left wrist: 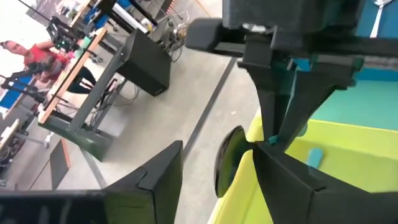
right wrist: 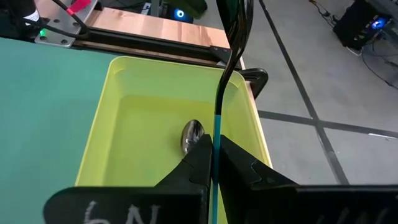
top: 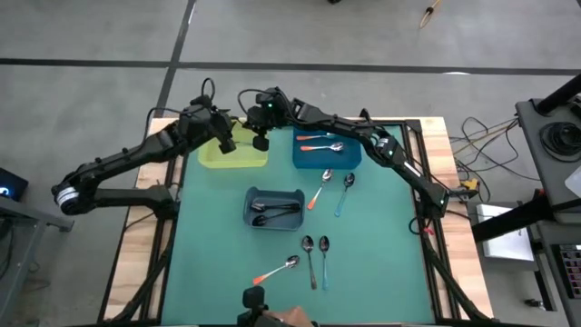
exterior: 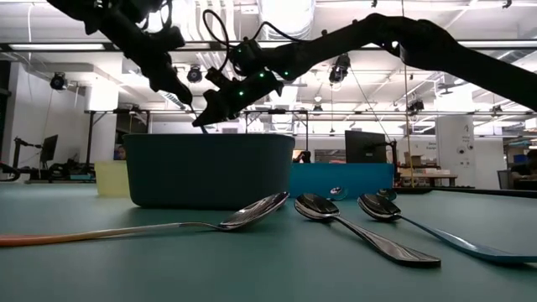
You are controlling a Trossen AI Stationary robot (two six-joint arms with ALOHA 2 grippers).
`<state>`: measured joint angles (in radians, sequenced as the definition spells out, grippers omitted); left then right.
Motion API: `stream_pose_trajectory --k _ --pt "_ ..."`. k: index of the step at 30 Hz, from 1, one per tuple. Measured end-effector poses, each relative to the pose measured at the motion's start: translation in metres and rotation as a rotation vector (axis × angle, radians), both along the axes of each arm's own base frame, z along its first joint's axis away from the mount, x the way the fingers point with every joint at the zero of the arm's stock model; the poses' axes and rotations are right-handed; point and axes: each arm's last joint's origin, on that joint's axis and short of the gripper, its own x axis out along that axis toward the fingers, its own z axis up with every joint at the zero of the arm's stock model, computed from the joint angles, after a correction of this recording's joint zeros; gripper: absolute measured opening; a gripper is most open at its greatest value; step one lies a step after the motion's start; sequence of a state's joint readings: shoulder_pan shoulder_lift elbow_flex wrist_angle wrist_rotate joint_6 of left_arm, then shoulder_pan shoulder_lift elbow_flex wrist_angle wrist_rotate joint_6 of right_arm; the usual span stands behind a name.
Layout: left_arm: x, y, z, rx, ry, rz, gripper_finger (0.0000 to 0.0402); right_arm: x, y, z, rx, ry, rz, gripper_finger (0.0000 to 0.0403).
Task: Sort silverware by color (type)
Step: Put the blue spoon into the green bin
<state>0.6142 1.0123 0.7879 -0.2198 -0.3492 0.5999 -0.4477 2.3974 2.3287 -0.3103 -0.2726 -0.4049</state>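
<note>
My right gripper [right wrist: 214, 146] hangs over the yellow bin [top: 232, 156] at the far left of the table, its fingers pressed together on the handle of a light-blue-handled spoon [right wrist: 217, 118], which stands nearly upright between them with its dark bowl end up. My left gripper [left wrist: 214, 168] is right beside it over the same bin, fingers partly open and holding nothing; the shiny bowl of that spoon shows in the gap between them. Down in the yellow bin lies another spoon [right wrist: 191, 135], its metal bowl showing just past my right fingers. The blue bin [top: 327, 151] next to the yellow one holds two orange-handled spoons [top: 320, 143]. The dark grey bin [top: 274, 207] in the middle of the green table [top: 381, 245] holds dark metal spoons [top: 272, 212]. Loose on the mat, between the blue and grey bins, lie an orange-handled spoon [top: 320, 189] and a blue-handled spoon [top: 345, 193] side by side. Nearer the front edge lie three more: an orange-handled one [top: 277, 269], a dark one [top: 310, 260] and a blue-handled one [top: 324, 258], the last two close together.
</note>
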Motion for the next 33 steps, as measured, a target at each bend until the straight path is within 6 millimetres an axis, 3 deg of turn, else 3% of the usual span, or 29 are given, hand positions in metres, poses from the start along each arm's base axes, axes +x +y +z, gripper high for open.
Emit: stream_pose_trajectory --k 5,12,17,25,33 --pt "0.000 0.000 0.000 -0.001 0.000 0.001 0.0125 0.000 0.000 0.000 -0.001 0.002 0.001 0.0008" --pt "0.000 0.000 0.000 -0.008 -0.009 0.007 0.0012 0.000 0.000 0.000 -0.012 0.003 0.004 0.0009" --pt "-0.001 0.001 0.000 -0.035 -0.045 0.032 0.0003 0.000 0.000 0.000 0.009 -0.001 -0.010 0.0021" --pt "-0.002 0.001 0.004 -0.114 -0.171 0.121 0.0001 -0.001 0.000 0.003 0.029 -0.007 -0.028 0.0081" --pt "-0.010 -0.001 -0.003 -0.232 -0.227 0.272 0.0000 -0.016 -0.002 0.028 0.059 0.006 -0.055 0.0128"
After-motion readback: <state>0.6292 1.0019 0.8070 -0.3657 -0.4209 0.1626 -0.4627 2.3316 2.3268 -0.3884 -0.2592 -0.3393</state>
